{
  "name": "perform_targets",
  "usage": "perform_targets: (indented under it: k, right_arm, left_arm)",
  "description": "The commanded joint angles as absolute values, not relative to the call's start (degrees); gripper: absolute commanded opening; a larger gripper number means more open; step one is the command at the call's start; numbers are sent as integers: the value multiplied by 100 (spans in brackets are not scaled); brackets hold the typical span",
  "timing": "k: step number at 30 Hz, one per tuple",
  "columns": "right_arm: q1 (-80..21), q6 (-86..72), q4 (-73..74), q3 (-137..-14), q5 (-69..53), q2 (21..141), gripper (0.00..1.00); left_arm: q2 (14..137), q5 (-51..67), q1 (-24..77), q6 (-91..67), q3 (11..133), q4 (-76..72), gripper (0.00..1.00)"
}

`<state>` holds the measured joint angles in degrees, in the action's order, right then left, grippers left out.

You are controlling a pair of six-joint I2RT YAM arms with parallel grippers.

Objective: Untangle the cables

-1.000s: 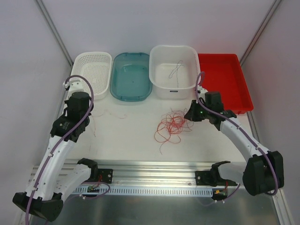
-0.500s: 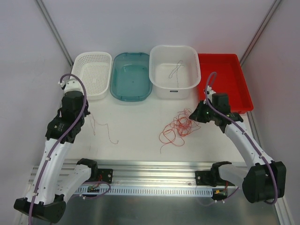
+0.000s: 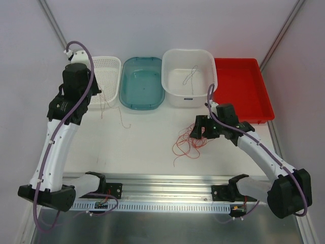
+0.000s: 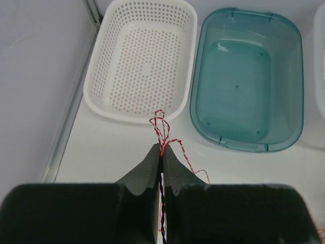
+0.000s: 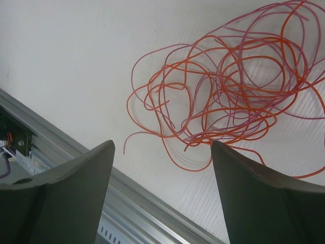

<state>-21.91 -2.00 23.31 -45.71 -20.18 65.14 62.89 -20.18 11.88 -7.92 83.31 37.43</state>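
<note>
A loose tangle of red and orange cables (image 3: pixel 190 140) lies on the white table right of centre; the right wrist view shows its loops (image 5: pixel 233 91) spread flat. My right gripper (image 3: pixel 197 128) hovers over the tangle's right side, open, with nothing between its fingers (image 5: pixel 162 145). My left gripper (image 3: pixel 95 97) is raised at the far left, shut on a thin twisted red-and-white cable (image 4: pixel 161 127), which hangs in the air. A pale grey cable (image 3: pixel 190 76) lies in the white tub.
Along the back stand a white perforated basket (image 3: pixel 109 81), a teal tub (image 3: pixel 142 84), a white tub (image 3: pixel 175 53) and a red tray (image 3: pixel 241 86). An aluminium rail (image 3: pixel 167 185) runs along the near edge by the arm bases.
My right gripper has opened, letting go of the tangle, and moved left over it. My left arm has risen and swung back towards the basket, pulling the thin cable along.
</note>
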Motion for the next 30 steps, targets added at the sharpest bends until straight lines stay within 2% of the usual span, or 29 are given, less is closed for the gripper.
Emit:
perform_targets:
  k: [1, 7, 20, 30]
  right_arm:
    - [-2320, -26, 2408, -4817, -2021, 6259, 82]
    - [-2426, 87, 2443, -4755, -2013, 6012, 92]
    - [-2443, 360, 2786, -5009, -1969, 6108, 92]
    - [-2443, 492, 3050, -5282, -1793, 6609, 92]
  left_arm:
    - [6784, -2433, 1116, -150, 9104, 3262, 0]
    - [7795, -2848, 985, 728, 10221, 2717, 0]
    - [10640, -2180, 35, 1169, 11987, 1565, 0]
    - [12655, -1319, -527, 897, 12498, 1274, 0]
